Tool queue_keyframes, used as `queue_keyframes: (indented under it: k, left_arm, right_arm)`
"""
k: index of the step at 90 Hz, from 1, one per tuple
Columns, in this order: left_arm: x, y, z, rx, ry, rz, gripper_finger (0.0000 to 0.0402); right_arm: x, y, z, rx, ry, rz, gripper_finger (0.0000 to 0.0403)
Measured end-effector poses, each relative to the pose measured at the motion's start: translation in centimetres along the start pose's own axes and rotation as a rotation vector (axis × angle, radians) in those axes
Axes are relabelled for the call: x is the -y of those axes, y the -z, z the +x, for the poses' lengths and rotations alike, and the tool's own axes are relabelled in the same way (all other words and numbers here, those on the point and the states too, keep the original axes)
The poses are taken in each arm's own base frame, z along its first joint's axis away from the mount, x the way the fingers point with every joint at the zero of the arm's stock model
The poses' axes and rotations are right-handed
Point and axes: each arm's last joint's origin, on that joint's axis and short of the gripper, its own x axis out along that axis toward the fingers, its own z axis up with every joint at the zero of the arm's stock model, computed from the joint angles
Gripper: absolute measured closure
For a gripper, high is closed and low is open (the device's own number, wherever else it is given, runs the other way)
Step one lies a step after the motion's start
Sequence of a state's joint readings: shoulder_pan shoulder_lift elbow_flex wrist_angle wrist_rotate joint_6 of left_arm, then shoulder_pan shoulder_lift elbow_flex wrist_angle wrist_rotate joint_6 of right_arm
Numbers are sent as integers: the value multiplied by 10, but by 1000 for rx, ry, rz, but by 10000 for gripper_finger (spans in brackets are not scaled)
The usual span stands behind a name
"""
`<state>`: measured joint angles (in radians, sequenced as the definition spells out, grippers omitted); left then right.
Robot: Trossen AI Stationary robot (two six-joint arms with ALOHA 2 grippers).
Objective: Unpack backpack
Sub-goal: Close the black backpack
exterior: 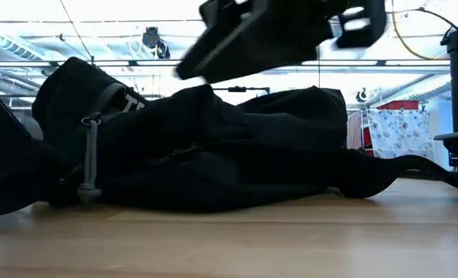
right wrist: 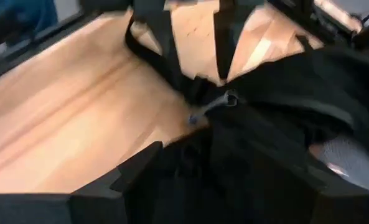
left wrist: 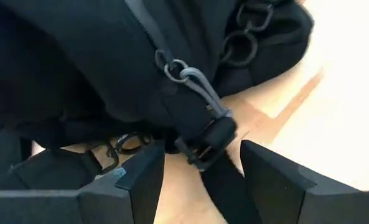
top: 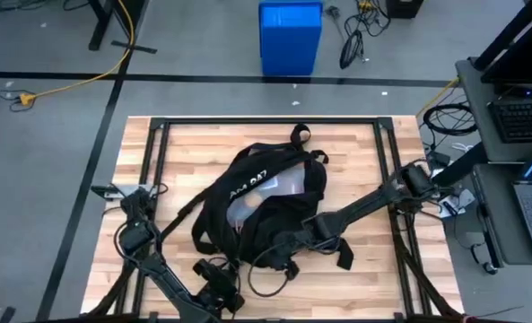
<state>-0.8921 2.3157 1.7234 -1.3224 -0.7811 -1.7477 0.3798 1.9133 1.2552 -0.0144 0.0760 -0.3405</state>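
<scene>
Wooden bench (top: 355, 161) carries the black backpack (top: 266, 202) lying flat — right gripper (top: 288, 240) over its near edge, left gripper (left wrist: 201, 171) beside a strap buckle (left wrist: 206, 142), both jaws wide.

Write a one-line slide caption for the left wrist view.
Open left gripper straddling a strap buckle of the large black soft fabric backpack on the light wooden table.

The backpack (top: 266, 211) fills mid-bench (top: 355, 152); its straps (top: 180, 215) trail left and front; bare wood lies along the far corners.
</scene>
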Motion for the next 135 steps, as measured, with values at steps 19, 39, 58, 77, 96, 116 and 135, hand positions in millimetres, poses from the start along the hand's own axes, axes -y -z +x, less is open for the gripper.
queue_keyframes:
  k: [19, 39, 58, 77, 96, 116, 135]
  left_arm:
    - [-5, 6, 11, 6, -35, 24, 203]
    - [-7, 4, 16, 20, -50, 31, 203]
    - [-5, -1, 20, 57, -46, 50, 229]
    - [-3, -7, 27, 46, -46, 65, 282]
    - [-4, -9, 29, 48, -58, 70, 324]
    - [-4, -9, 29, 52, -56, 63, 358]
    - [-3, -10, 29, 67, -52, 55, 365]
  right_arm:
    - [-6, -3, 15, 100, 0, 37, 181]
    - [-14, -8, 17, 161, -61, 90, 181]
    - [-11, -1, 32, 193, -43, 203, 181]
    - [-8, 11, 47, 140, 9, 280, 181]
    - [-5, 23, 56, 93, 11, 333, 181]
    - [-1, 32, 64, 80, 20, 383, 181]
    - [1, 31, 64, 94, 23, 390, 181]
